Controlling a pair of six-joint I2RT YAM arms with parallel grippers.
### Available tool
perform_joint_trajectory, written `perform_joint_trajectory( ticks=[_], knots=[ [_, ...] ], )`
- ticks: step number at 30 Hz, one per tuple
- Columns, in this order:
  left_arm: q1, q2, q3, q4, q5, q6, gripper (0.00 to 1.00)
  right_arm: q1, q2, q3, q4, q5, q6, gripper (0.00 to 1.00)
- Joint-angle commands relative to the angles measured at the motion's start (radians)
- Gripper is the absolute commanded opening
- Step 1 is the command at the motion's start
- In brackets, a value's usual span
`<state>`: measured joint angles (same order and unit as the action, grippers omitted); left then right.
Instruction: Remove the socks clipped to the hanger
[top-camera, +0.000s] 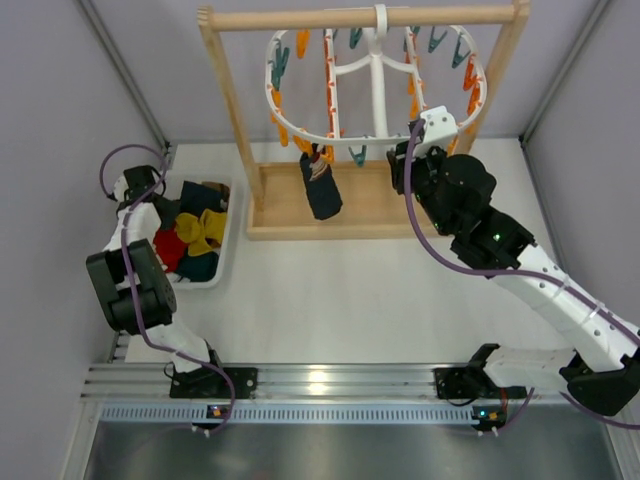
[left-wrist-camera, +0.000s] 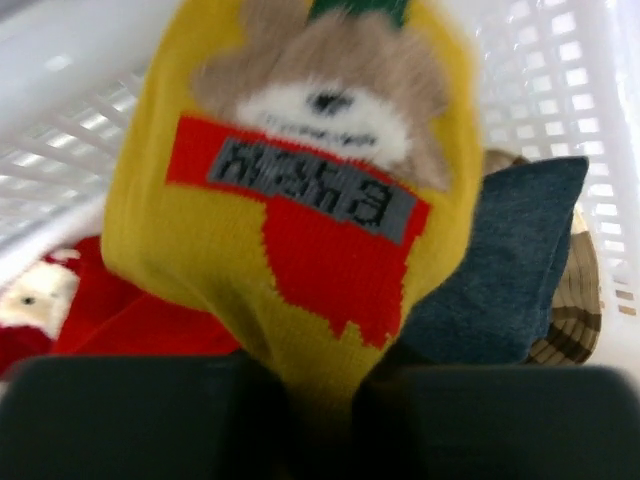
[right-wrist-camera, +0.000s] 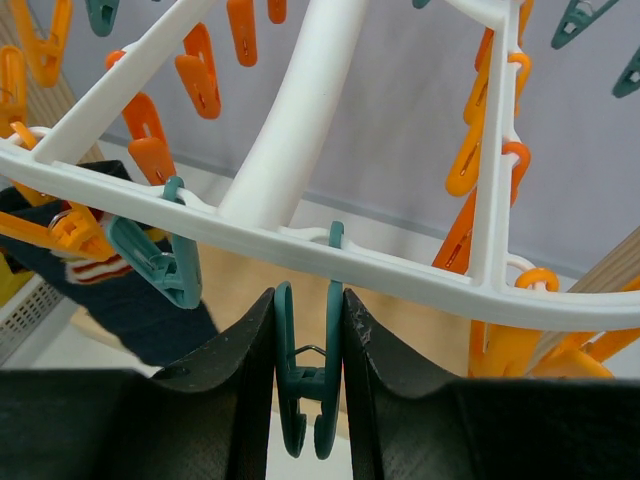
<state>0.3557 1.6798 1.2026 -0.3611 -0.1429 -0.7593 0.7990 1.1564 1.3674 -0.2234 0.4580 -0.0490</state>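
The white hanger (top-camera: 378, 95) with orange and teal clips hangs from a wooden rack. One dark navy sock (top-camera: 322, 190) stays clipped at its near left rim; it also shows at the left of the right wrist view (right-wrist-camera: 140, 305). My right gripper (top-camera: 420, 132) is at the hanger's near right rim, and its fingers are shut on the handles of an empty teal clip (right-wrist-camera: 308, 370) under the ring (right-wrist-camera: 300, 130). My left gripper (top-camera: 160, 198) is over the white basket (top-camera: 228, 235), shut on a yellow bear sock (left-wrist-camera: 300, 180).
The basket (left-wrist-camera: 560, 80) holds red (left-wrist-camera: 150, 320), blue (left-wrist-camera: 500, 260) and striped socks. The light wooden rack has a base board (top-camera: 290, 215) and two posts behind the table's middle. Grey walls close both sides.
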Motion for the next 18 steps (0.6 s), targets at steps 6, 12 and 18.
perform_joint_trajectory(
  ticks=[6, 12, 18],
  knots=[
    [-0.003, -0.057, 0.04, 0.013, 0.126, 0.008, 0.72, -0.03, -0.006, -0.039, -0.056, -0.074, 0.043, 0.1],
    [-0.112, -0.217, 0.051, 0.011, 0.201, 0.063, 0.98, -0.049, 0.003, -0.033, -0.062, -0.079, 0.043, 0.15],
    [-0.26, -0.425, -0.052, 0.014, 0.027, 0.083, 0.98, -0.061, -0.032, -0.063, -0.065, -0.081, 0.043, 0.24]
  ],
)
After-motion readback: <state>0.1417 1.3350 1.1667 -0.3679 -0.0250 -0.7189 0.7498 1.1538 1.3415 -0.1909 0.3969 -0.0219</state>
